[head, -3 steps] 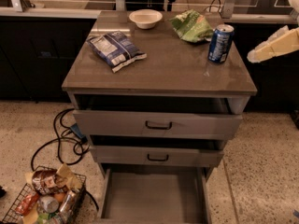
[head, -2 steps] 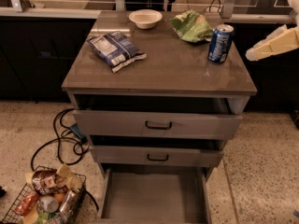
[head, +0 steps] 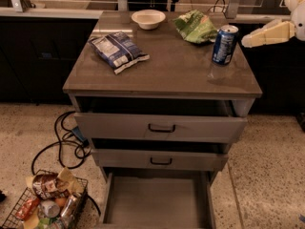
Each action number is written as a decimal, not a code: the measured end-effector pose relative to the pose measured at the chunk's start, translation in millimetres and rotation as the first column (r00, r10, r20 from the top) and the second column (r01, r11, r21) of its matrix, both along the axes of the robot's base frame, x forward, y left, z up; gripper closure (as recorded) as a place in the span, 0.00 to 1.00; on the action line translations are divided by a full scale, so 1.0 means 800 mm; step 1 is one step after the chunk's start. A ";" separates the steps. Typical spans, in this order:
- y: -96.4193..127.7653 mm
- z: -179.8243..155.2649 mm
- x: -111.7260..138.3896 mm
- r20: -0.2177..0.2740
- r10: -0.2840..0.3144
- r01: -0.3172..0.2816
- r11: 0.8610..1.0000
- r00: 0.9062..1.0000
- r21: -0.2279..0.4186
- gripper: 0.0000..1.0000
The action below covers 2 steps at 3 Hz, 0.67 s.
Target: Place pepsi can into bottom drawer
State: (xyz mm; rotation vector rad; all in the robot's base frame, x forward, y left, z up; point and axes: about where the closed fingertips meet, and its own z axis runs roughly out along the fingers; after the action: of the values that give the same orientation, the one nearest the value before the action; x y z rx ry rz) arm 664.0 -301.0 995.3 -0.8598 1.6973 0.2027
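Hovering just off the counter's (head: 162, 70) right edge, my cream gripper (head: 248, 41) points left at the small blue aluminium pepsi can (head: 225, 44), standing upright near the middle of that edge. Can't tell if it's apart or together. The wide grey bottom drawer (head: 157, 199) is pulled out below.

Light: dim, warm, from overhead | Glare: we note a pale sheen on the cabinet top (head: 181, 66) – strongest at its far-left corner | Shadows: deep under that top; bottom drawer (head: 157, 199) murky | Gripper (head: 244, 42): brightly lit – at right edge, near the pepsi can (head: 224, 44).
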 end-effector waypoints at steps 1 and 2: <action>-0.011 -0.021 0.029 0.003 -0.016 0.016 0.996 1.000 0.084 0.00; -0.020 -0.045 0.048 0.013 -0.028 0.026 0.987 1.000 0.161 0.00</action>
State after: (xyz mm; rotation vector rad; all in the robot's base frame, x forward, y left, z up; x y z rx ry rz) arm 702.6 -317.3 959.1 -0.7164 1.6532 0.3098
